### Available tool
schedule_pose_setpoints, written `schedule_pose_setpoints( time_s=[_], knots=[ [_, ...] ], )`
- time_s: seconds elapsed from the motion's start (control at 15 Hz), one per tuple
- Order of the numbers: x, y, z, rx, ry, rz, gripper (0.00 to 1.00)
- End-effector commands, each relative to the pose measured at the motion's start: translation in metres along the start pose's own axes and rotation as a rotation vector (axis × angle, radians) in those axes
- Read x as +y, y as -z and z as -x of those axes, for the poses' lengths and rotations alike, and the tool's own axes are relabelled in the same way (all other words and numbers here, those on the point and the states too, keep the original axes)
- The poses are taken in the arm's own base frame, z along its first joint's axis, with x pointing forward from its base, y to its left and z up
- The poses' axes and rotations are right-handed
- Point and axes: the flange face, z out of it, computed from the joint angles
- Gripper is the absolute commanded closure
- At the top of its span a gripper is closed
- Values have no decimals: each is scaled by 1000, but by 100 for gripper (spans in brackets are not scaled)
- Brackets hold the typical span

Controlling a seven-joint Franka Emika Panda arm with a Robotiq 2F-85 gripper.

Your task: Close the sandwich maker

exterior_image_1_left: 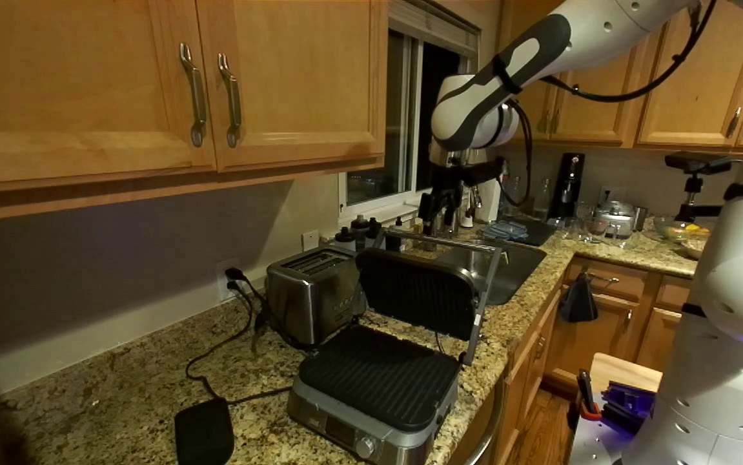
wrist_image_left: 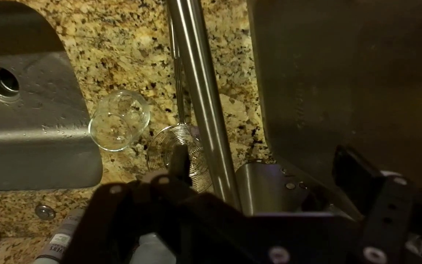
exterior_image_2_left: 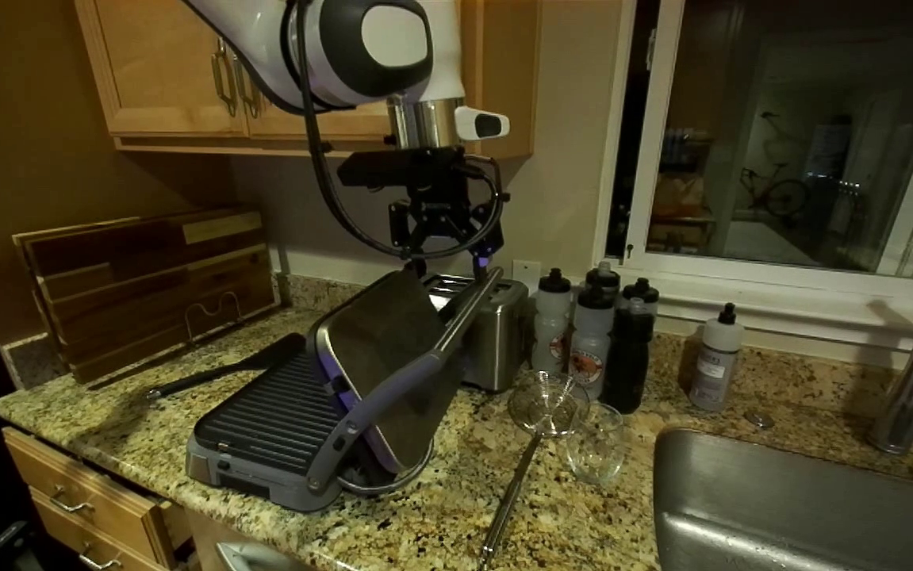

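The silver sandwich maker (exterior_image_1_left: 345,416) stands open on the granite counter; its body also shows in an exterior view (exterior_image_2_left: 266,420). Its lid (exterior_image_1_left: 416,290) is raised and leans forward over the base, short of upright, with the dark ribbed plates exposed; its outer face shows in an exterior view (exterior_image_2_left: 385,341) and in the wrist view (wrist_image_left: 342,73). The lid's handle bar (exterior_image_2_left: 468,309) runs across the wrist view (wrist_image_left: 205,91). My gripper (exterior_image_2_left: 450,266) is open above the lid's top edge, pointing down. In the wrist view its fingers (wrist_image_left: 265,161) are wide apart, with the bar between them. Contact cannot be told.
The chrome toaster (exterior_image_1_left: 313,297) stands close beside the sandwich maker. Several bottles (exterior_image_2_left: 591,341), a wire strainer (exterior_image_2_left: 547,404) and a clear glass (exterior_image_2_left: 595,444) stand near the lid. The sink (exterior_image_2_left: 742,476) lies beyond. A flat black object (exterior_image_1_left: 203,433) with a cable lies on the counter.
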Motion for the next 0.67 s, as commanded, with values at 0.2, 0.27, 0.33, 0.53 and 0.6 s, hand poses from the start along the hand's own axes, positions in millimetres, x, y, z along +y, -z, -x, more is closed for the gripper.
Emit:
schedule_pose_setpoints(
  time_s=[0.2,0.27,0.33,0.53,0.6],
  knots=[
    [21,-28,-6,18,9,33,0],
    [24,-32,-5,11,17,43,0],
    [26,-38,-5,3,21,49,0],
    [31,-52,-8,-24,28,38,0],
    [31,-57,-9,-34,28,35,0]
  ],
)
